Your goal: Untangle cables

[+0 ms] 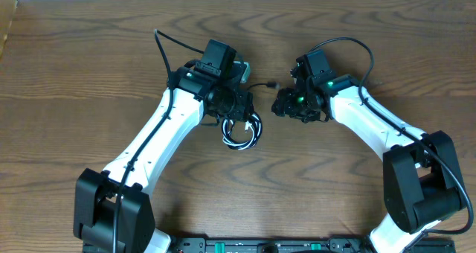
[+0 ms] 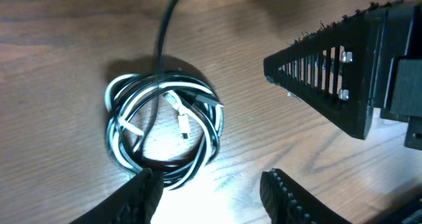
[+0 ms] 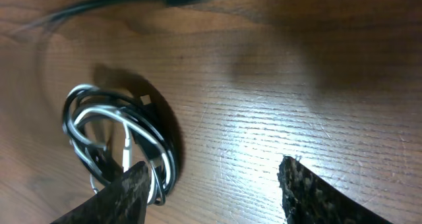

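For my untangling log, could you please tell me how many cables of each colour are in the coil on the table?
White cable: 1
Black cable: 1
Total: 2, coiled together.

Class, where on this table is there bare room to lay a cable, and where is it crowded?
Free: table left of the left arm, right of the right arm, and between the arms near their bases. Crowded: the centre, left gripper and right gripper by the cables.
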